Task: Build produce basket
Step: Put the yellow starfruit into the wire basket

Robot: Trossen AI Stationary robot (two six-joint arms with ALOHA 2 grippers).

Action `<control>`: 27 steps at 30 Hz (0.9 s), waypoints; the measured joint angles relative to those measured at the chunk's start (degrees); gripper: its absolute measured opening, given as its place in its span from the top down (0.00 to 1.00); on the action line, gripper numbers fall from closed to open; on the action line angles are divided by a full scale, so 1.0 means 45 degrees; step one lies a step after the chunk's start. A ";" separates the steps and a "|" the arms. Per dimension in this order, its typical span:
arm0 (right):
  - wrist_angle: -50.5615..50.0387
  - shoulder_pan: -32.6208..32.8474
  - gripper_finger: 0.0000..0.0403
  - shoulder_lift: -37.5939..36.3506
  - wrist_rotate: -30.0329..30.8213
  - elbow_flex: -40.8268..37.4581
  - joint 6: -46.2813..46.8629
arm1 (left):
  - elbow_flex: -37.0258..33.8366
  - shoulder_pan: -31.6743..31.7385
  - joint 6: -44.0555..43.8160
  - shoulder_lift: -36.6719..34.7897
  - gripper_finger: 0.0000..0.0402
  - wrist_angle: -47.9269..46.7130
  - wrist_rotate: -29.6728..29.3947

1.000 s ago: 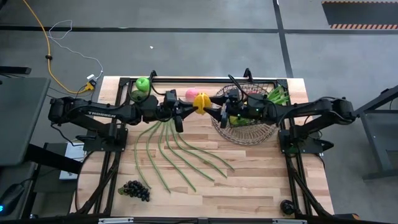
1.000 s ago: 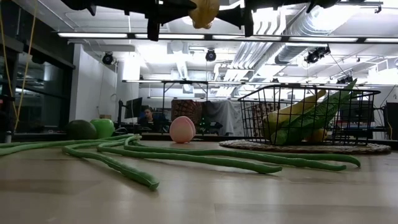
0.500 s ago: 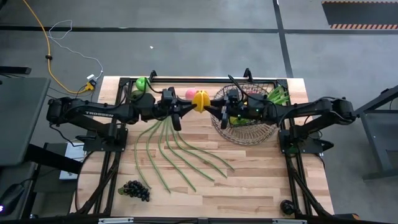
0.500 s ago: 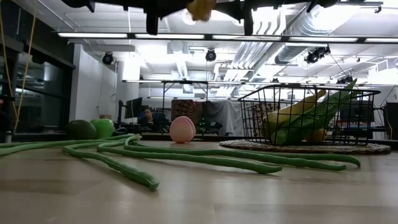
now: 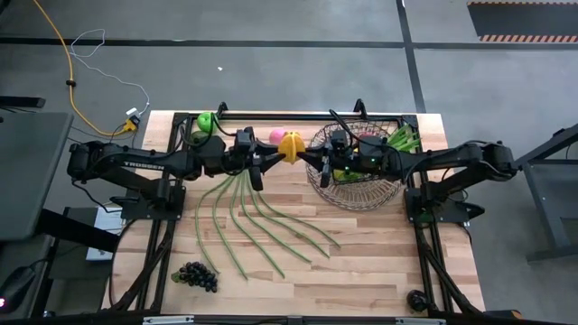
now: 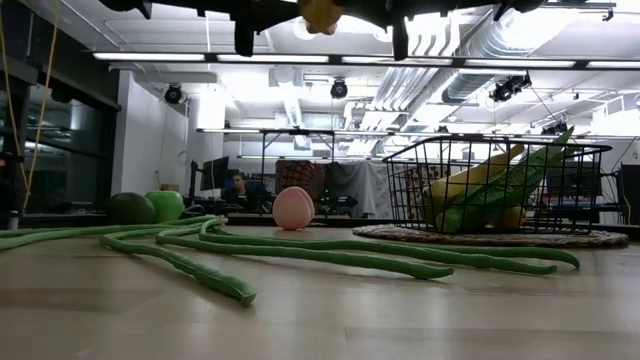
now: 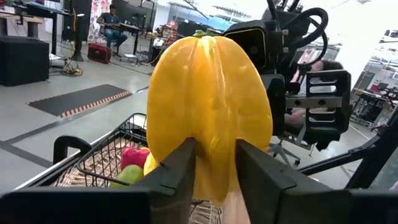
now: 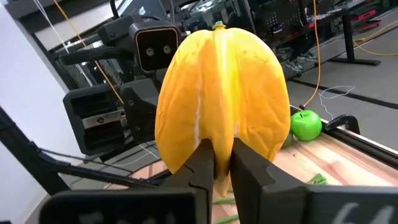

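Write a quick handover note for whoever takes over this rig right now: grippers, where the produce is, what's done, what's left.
Left gripper is opening to let go of, and right gripper is shut on, the yellow pepper, held in the air between the arms, beside the basket.
Done: the basket holds the banana, leafy greens and a few other pieces.
Left on the table: green apple, avocado, pink peach, long green beans, dark grapes.
Next, probably: finish the pepper handover, drop it in the basket.
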 joint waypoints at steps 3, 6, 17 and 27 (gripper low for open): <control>-0.0613 -0.0049 0.95 -0.0456 -0.0015 -0.0005 -0.0408 | -0.0010 0.0078 -0.0217 0.0007 0.64 -0.0430 0.0038; -0.1691 -0.0197 0.98 -0.1177 -0.0012 -0.0005 -0.0666 | -0.0010 0.0248 -0.0389 -0.0338 0.56 -0.1258 0.0150; -0.7083 -0.0583 0.97 -0.4524 0.1305 -0.0005 -0.1342 | -0.0019 0.0706 0.0162 -0.3321 0.45 -0.3598 0.0875; -1.1137 -0.0719 0.97 -0.5812 0.4033 -0.0005 0.0091 | -0.0063 0.0701 0.0365 -0.4756 0.45 -0.3783 -0.0234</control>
